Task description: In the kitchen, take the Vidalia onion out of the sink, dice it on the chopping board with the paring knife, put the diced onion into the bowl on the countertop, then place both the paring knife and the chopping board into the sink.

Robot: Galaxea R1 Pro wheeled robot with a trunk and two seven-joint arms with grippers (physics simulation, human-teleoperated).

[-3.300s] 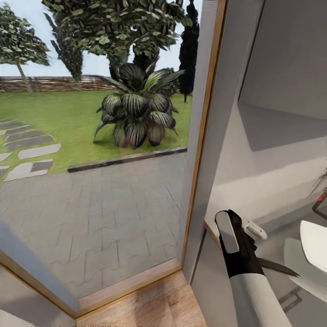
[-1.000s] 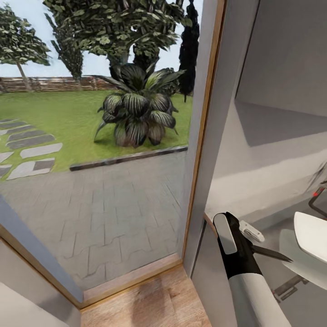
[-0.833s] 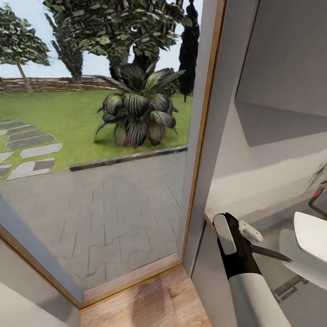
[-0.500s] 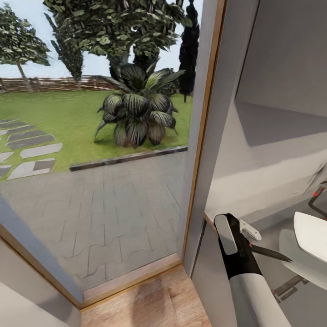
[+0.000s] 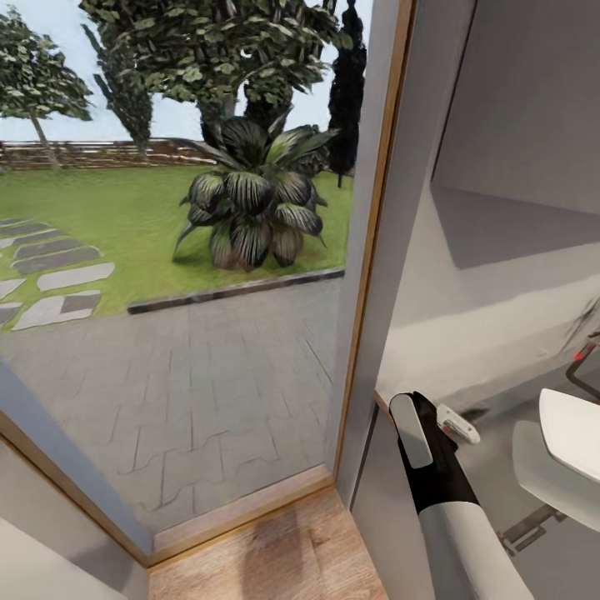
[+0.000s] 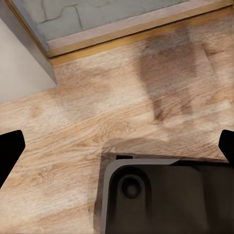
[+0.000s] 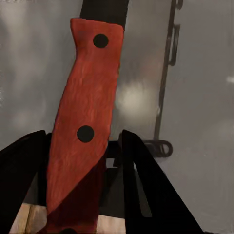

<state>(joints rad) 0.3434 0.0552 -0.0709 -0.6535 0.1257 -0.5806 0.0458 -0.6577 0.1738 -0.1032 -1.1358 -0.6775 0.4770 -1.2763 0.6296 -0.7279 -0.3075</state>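
Observation:
My right gripper [image 7: 83, 163] is shut on the paring knife [image 7: 90, 97], its dark fingers clamped on the red handle with two black rivets; the dark blade runs out past the picture's edge. In the head view that gripper [image 5: 454, 423] hovers over the near end of the grey countertop [image 5: 500, 454]. The white bowl [image 5: 575, 437] stands on the countertop to its right. A dark wire rack with a red tip [image 5: 586, 360] shows at the right edge. My left gripper [image 6: 117, 151] hangs open over wooden floor. The onion and the chopping board are out of view.
A tall glass pane [image 5: 183, 333] with a wooden frame [image 5: 367, 275] looks onto a paved garden on the left. A dark cabinet handle [image 5: 527, 532] runs below the countertop. The robot's dark base [image 6: 165, 200] lies under the left gripper.
The knife blade that pointed right past the gripper in the head view has turned away toward the wall. The view shifted slightly since the oldest frame.

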